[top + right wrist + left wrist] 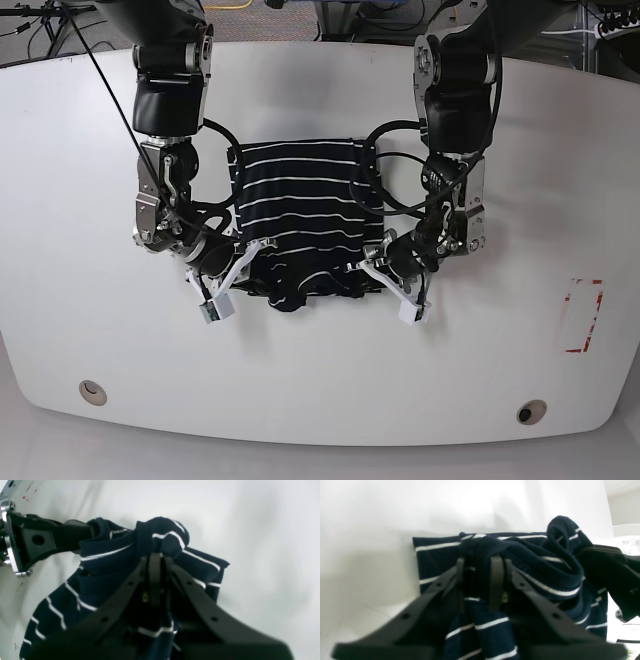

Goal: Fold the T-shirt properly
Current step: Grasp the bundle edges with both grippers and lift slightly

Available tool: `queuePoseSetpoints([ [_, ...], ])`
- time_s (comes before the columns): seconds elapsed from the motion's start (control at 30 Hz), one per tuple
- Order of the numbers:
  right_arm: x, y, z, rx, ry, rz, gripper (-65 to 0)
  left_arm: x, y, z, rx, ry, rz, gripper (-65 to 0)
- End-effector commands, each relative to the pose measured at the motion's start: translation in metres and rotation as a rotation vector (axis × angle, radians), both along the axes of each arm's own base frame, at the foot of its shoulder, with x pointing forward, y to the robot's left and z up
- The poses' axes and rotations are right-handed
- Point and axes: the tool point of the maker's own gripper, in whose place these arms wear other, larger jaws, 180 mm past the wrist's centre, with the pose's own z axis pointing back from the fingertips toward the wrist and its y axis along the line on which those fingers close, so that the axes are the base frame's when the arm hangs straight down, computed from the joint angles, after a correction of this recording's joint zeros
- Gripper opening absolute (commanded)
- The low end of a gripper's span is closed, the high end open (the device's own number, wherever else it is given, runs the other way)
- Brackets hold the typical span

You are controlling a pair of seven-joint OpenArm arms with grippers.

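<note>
The T-shirt (300,195), black with thin white stripes, lies in the middle of the white table (520,200), and its near edge is bunched up. At the near right corner, my left gripper (372,262) is shut on a thick wad of the cloth (480,547); the fabric fills the gap between its fingers (496,580). At the near left corner, my right gripper (246,262) is shut on a bunched fold (162,537), its fingers (155,575) pressed together. Each wrist view shows the other gripper at the side, gripping the same raised edge.
A red rectangle outline (583,315) is marked on the table at the right. Two round holes (92,391) (531,411) sit near the front edge. Black cables loop beside both arms over the shirt's sides.
</note>
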Motion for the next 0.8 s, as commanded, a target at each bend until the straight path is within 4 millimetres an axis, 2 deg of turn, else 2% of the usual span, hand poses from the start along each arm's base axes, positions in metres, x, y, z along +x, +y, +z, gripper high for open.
queuePoseSetpoints([
  [0.0, 0.013, -0.003, 0.023, 0.018, -0.069, -0.007, -65.0, 0.015, 0.001, 0.021, -0.022, -0.061, 0.016, -58.7],
  [0.1, 0.014, -0.004, 0.024, 0.017, -0.072, -0.009, -65.0, 0.01, 0.007, 0.02, -0.021, -0.064, 0.038, -59.2],
  [0.23, 0.015, -0.005, 0.025, 0.014, -0.075, -0.01, -65.0, 0.014, 0.035, 0.034, -0.02, -0.094, 0.144, -59.2],
  [0.5, 0.015, -0.005, 0.026, 0.017, -0.075, -0.01, -65.0, 0.012, 0.039, 0.042, -0.004, -0.099, 0.134, -59.2],
  [0.67, 0.015, -0.003, 0.025, 0.019, -0.074, -0.01, -65.0, 0.017, 0.055, 0.06, 0.028, -0.156, 0.15, -59.2],
  [0.77, 0.015, -0.002, 0.026, 0.021, -0.075, -0.009, -65.0, 0.017, 0.062, 0.064, 0.048, -0.162, 0.147, -59.2],
])
